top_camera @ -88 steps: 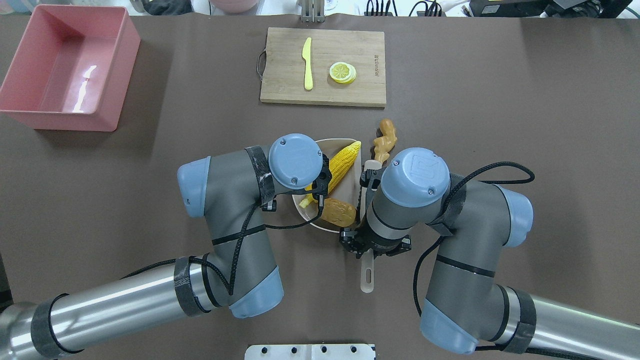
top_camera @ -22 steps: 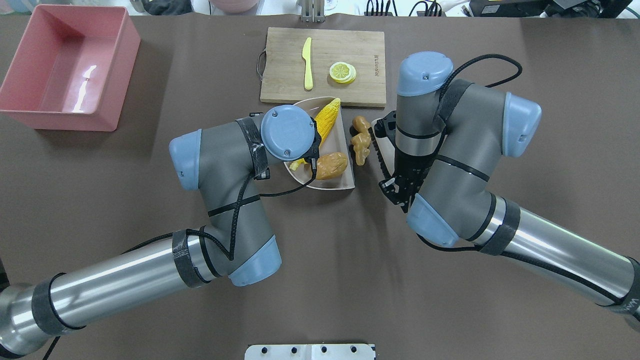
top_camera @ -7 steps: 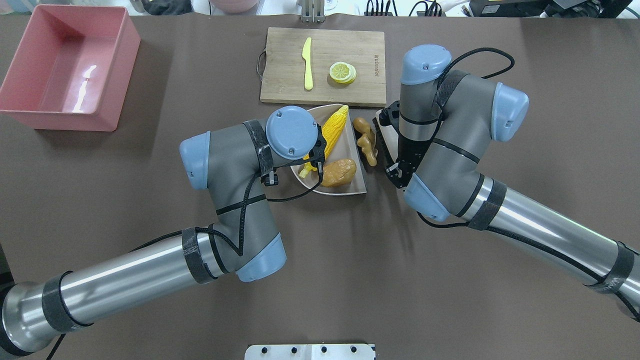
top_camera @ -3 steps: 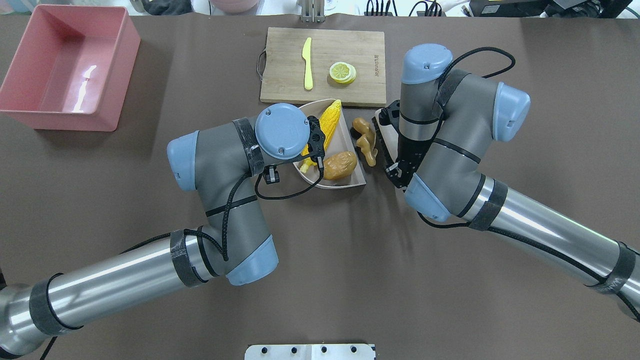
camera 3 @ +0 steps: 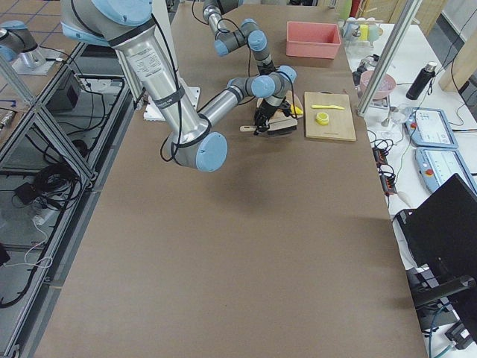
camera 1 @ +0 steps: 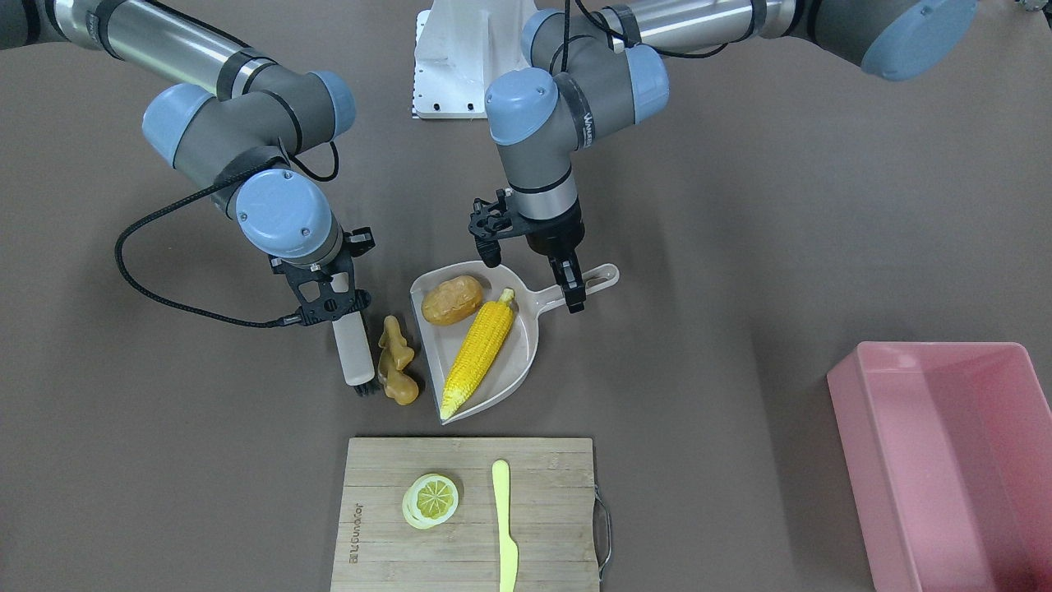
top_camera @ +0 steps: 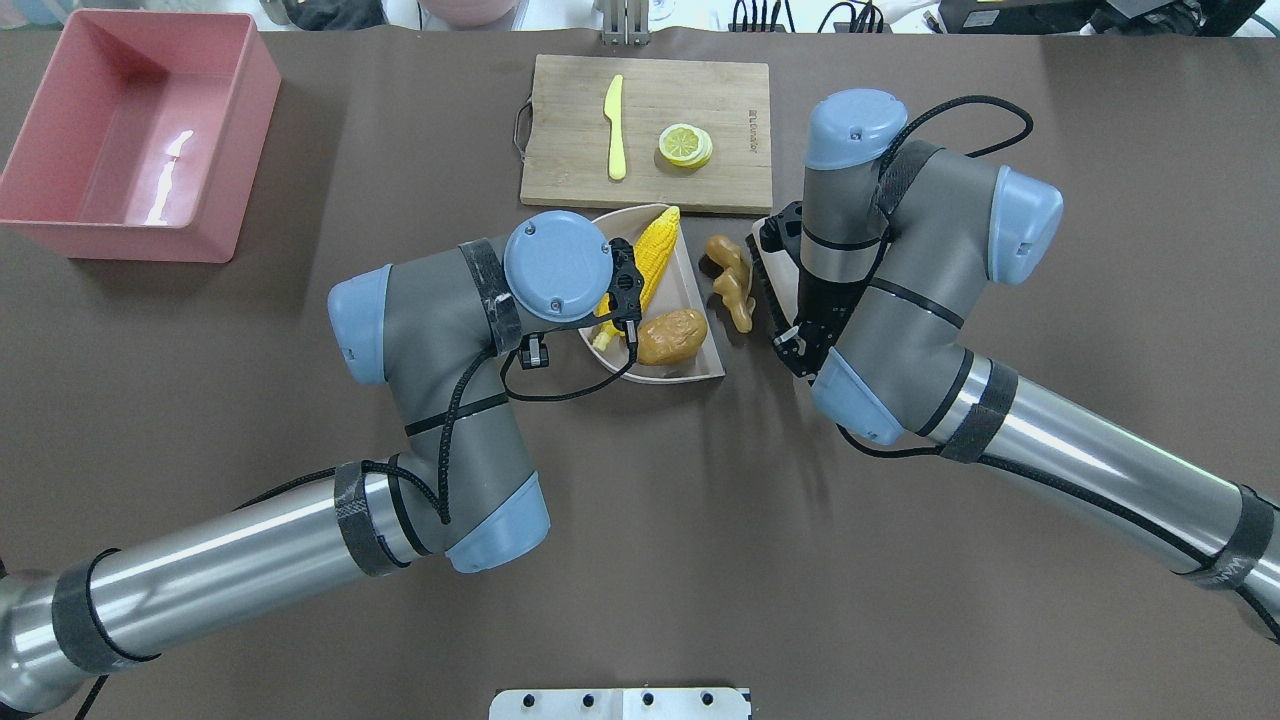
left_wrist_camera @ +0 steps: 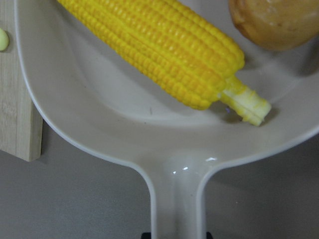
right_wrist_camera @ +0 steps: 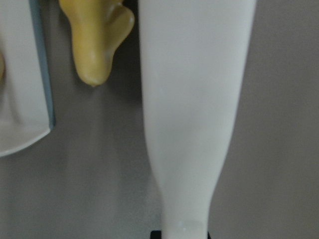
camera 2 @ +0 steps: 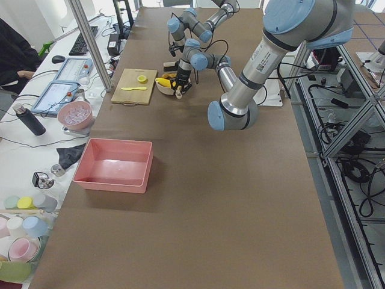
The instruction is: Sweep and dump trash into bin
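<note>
I had the left gripper (camera 1: 571, 289) clamped on the grey-beige plastic dustpan (camera 1: 519, 349), the right gripper (camera 1: 333, 306) on the white-handled brush (camera 1: 353, 353). The knobby tan-orange ginger root (camera 1: 396, 362) lay between them: light, hard, I judged; best pushed broadside.

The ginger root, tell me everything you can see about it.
The ginger root is a knobby tan-orange toy, glossy like plastic, with several lobes. It lies flat on the table, outside the dustpan, just off its open edge, with the white brush close on its other side. Whether either touches it is unclear.
</note>
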